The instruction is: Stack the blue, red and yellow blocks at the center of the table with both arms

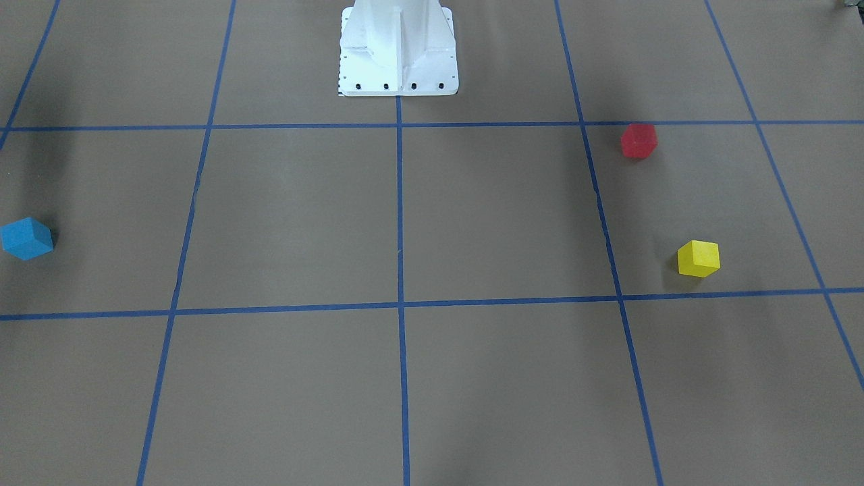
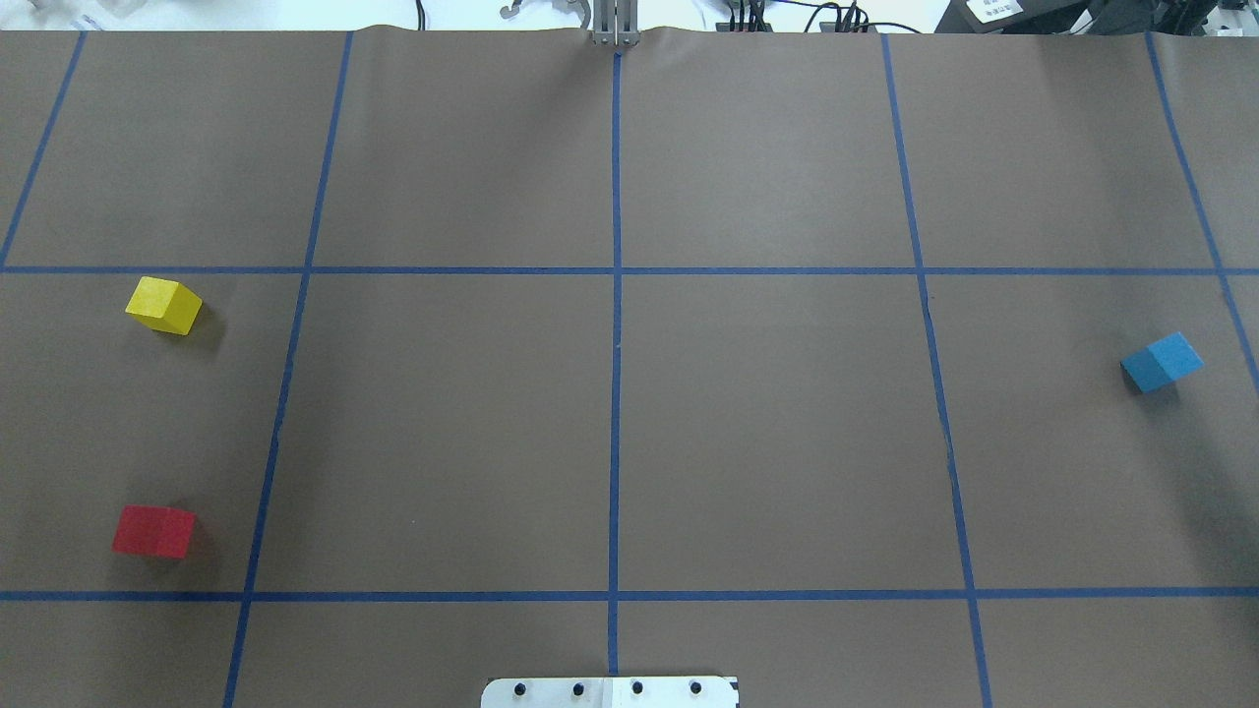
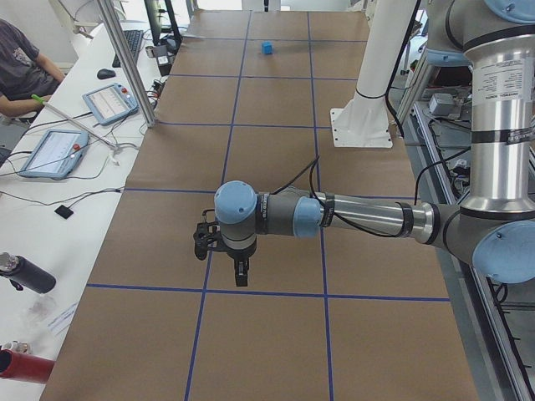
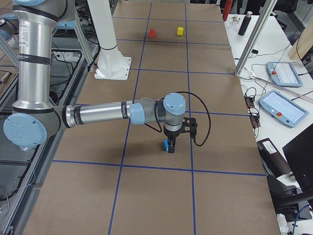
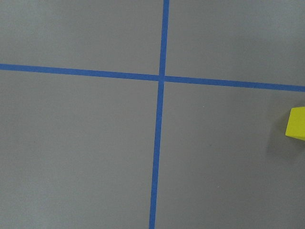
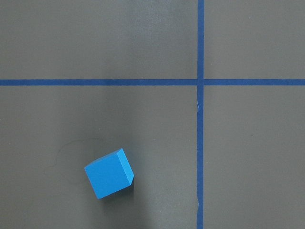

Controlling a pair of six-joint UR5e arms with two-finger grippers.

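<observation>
The blue block point(image 2: 1162, 361) lies at the table's right end; it also shows in the front view point(image 1: 27, 238) and the right wrist view point(image 6: 109, 173). The red block point(image 2: 153, 531) and yellow block point(image 2: 164, 305) lie apart at the left end. The yellow block's edge shows in the left wrist view point(image 5: 296, 123). My right gripper point(image 4: 169, 147) hangs pointing down high above the blue block point(image 4: 166, 144). My left gripper point(image 3: 240, 271) hangs over the left end. Both grippers show only in the side views, so I cannot tell whether they are open or shut.
The white robot pedestal point(image 1: 398, 50) stands at the table's robot-side edge. Blue tape lines grid the brown table point(image 2: 767, 442). Past the far edge is a desk with tablets point(image 4: 279, 73) and a seated person point(image 3: 21, 63).
</observation>
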